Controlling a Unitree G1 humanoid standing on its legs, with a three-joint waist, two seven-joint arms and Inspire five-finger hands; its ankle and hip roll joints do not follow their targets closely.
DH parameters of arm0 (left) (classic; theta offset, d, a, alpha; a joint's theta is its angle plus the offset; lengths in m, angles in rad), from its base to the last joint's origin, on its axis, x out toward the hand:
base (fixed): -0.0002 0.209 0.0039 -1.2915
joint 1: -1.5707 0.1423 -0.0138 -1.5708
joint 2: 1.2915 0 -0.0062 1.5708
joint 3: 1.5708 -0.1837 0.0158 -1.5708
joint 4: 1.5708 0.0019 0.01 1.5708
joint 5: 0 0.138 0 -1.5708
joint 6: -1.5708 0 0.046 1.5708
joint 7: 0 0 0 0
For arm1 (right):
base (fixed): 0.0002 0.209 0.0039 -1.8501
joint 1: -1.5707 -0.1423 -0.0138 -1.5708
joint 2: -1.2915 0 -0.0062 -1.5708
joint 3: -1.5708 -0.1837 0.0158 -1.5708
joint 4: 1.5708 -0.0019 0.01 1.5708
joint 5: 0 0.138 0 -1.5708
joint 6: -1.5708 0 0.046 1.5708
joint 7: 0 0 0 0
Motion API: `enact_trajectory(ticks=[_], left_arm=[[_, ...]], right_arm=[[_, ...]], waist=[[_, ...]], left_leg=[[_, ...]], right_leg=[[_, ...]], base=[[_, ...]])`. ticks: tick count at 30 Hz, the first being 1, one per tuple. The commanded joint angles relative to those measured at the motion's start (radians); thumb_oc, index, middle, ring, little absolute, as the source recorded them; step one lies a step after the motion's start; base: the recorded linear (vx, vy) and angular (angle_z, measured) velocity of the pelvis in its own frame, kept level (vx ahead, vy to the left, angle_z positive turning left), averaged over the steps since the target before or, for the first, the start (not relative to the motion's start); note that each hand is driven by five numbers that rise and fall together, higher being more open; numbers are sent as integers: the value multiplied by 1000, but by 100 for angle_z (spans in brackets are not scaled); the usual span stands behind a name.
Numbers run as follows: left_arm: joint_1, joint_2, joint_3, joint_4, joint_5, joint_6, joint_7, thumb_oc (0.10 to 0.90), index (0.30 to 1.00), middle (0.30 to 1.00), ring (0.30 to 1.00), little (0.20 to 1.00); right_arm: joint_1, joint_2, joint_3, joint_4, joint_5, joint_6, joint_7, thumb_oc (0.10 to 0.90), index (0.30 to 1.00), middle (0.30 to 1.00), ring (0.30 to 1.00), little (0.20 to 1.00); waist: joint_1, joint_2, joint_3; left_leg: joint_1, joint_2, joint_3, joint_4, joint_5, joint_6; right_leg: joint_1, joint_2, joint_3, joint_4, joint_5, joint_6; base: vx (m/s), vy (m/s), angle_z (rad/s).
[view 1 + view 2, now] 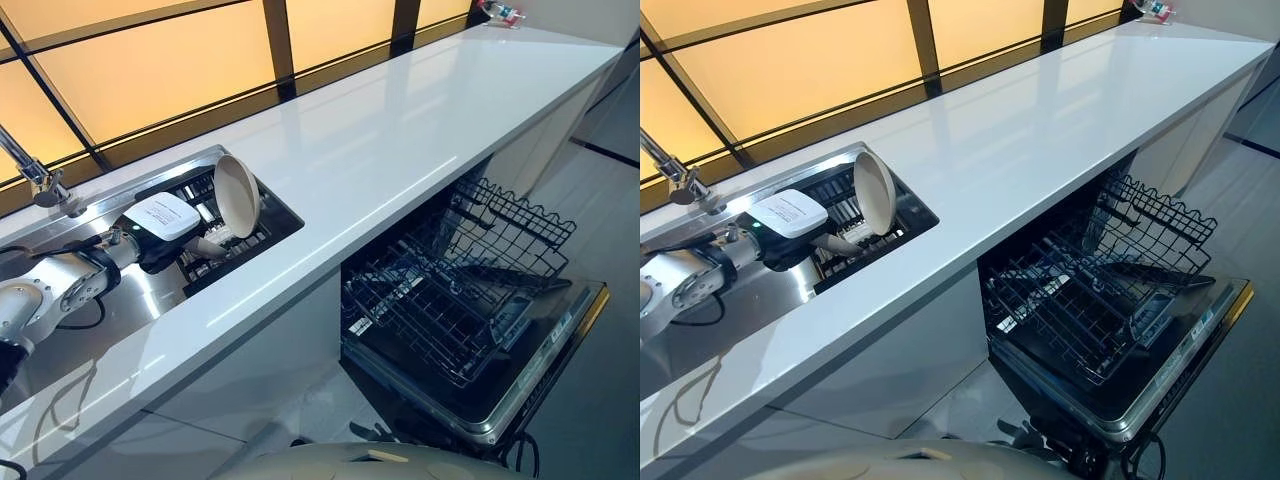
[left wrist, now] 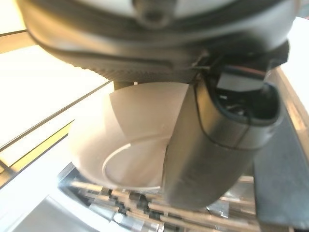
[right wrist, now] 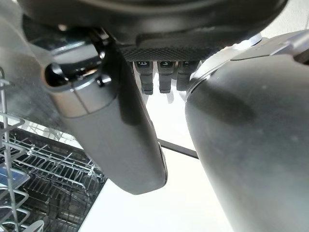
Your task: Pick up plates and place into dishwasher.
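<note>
I see the round cream ceramic plate (image 1: 236, 194) standing on edge in the dark sink rack (image 1: 262, 232), at two o'clock from my left hand (image 1: 160, 232); its thumb (image 2: 212, 150) is still short of the plate's face, though I cannot tell if the fingers have closed; the open dishwasher's wire rack (image 1: 450, 290) sits far off at four o'clock.

Your left arm is stretched out with its wrist turned sideways; the right is seen from its wrist.

Your left hand (image 1: 170, 235) has its thumb (image 2: 212, 159) extended straight. Your right hand (image 3: 159, 43) shows short curled fingers (image 3: 164, 77) beside its straight thumb (image 3: 116, 140), grasping nothing.
</note>
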Motion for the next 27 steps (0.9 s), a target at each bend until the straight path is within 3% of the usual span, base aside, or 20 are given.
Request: enact_trajectory(ticks=[1,14,20,27], left_arm=[[-174,42,70,72,-24,75,25,100,300,300,300,200],[-197,88,104,87,-105,83,115,100,300,300,300,200],[-171,127,199,68,-213,27,229,100,300,300,300,200],[-72,153,377,23,-293,-18,416,100,300,300,300,200]], right_arm=[[-13,-17,4,11,17,22,8,800,900,900,900,900],[-12,-18,8,-2,34,27,3,800,900,900,900,900],[-11,-14,-10,-17,101,43,-12,800,900,900,900,900],[-9,-10,-23,-15,132,29,1,800,900,900,900,900]], waist=[[-7,18,12],[2,18,12],[15,19,7],[37,17,-1]], left_leg=[[41,-85,45,7,-124,68],[40,-84,43,7,-121,64],[37,-84,38,7,-120,63],[34,-88,31,7,-119,61]], right_leg=[[-17,58,28,15,7,35],[-13,57,21,14,5,34],[-12,54,14,12,4,33],[-11,48,6,8,5,33]], base=[[0,0,0],[0,0,0],[0,0,0],[0,0,0]])
